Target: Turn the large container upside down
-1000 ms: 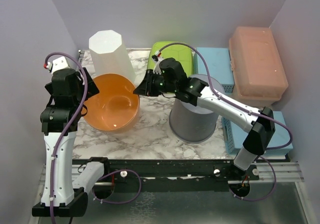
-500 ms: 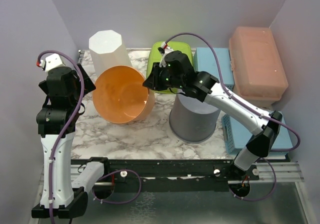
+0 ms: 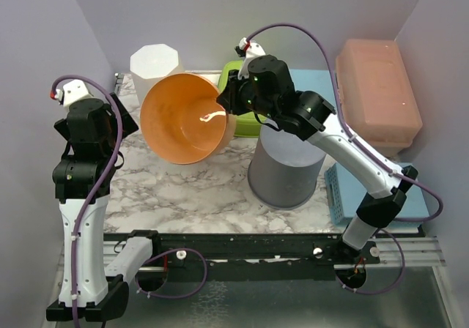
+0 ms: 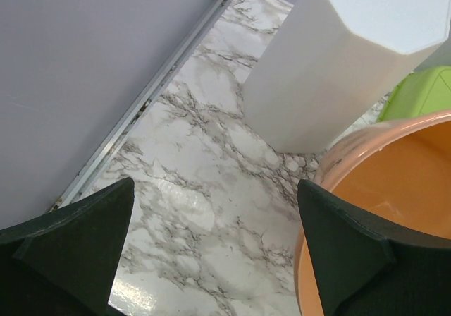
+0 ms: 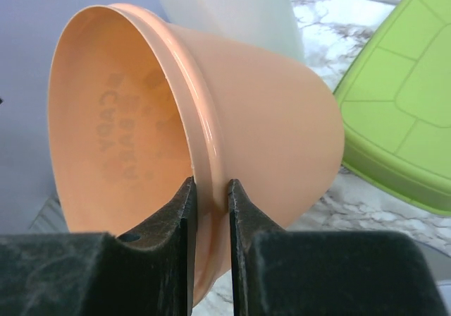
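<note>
The large orange bowl-shaped container (image 3: 183, 119) is lifted off the marble table and tilted, its mouth facing left and toward the camera. My right gripper (image 3: 223, 108) is shut on its rim at the right side; in the right wrist view the two fingers pinch the rim (image 5: 210, 189) of the container (image 5: 268, 125). My left gripper (image 3: 121, 127) is open and empty, just left of the container. In the left wrist view the container's rim (image 4: 366, 161) shows beside the right finger.
A tall white octagonal container (image 3: 155, 68) stands upside down at the back left. A grey bin (image 3: 284, 168) stands upside down in the middle. A green lidded box (image 3: 245, 105), blue boxes (image 3: 315, 94) and a salmon box (image 3: 377, 94) line the back right.
My right gripper has lifted the orange container's rim up and back, tipping it from upright on the table to tilted in the air. The left arm pulled slightly back.
</note>
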`<state>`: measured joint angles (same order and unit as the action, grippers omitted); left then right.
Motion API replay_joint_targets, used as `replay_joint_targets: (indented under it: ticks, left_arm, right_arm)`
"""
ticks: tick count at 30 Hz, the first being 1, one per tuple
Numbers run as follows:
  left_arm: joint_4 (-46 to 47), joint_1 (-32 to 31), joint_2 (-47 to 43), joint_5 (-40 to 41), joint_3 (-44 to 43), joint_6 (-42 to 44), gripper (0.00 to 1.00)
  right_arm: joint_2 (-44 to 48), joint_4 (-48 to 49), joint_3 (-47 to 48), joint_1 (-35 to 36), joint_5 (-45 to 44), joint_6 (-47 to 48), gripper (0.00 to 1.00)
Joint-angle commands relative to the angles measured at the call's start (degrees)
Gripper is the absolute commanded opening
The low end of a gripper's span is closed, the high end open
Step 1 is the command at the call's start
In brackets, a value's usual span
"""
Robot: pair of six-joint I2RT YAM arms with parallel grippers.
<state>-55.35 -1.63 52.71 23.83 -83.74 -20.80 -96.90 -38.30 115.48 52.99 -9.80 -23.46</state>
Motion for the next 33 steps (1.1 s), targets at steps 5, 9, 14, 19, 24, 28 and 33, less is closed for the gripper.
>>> replay_joint_targets:
  ticks: [5,9,14,19,24,28,33]
  left_arm:
    - [0.81,-0.31,-0.96,1.53,1.11,-0.65,0.99]
    - [1.26,-0.31,-0.85,0.70,1.56,-0.45,0.99]
    - [1.47,-0.31,-1.20,-0.50,2.42,-0.10,0.99]
    - [3.05,-0.31,-1.41,-7.93,5.23,0.01,0.99]
    - [3.44,-0.31,-3.48,-14.07,8.45,-6.11,0.97]
    - [5.20,-0.31,-7.93,-17.15,12.28,-7.88,0.92]
    - [2.09,-0.31,-8.75,-16.85,16.79,-8.55,0.81]
  right_arm:
    - [-2.90,-1.33,4.81,0.57,-9.57,7.10,0.01]
    - [-3.67,-1.55,5.53,0.49,-8.93,7.62,0.01]
    - [-4.73,-2.18,4.98,0.60,-5.79,6.73,0.01]
    - [-5.01,-1.78,2.86,0.62,-0.29,5.67,0.01]
    - [-5.27,1.16,-2.54,0.55,3.78,2.83,0.01]
    - [-5.79,2.82,-4.54,0.51,5.59,0.63,0.01]
    - [-6.78,2.93,-3.22,0.48,6.66,0.20,0.01]
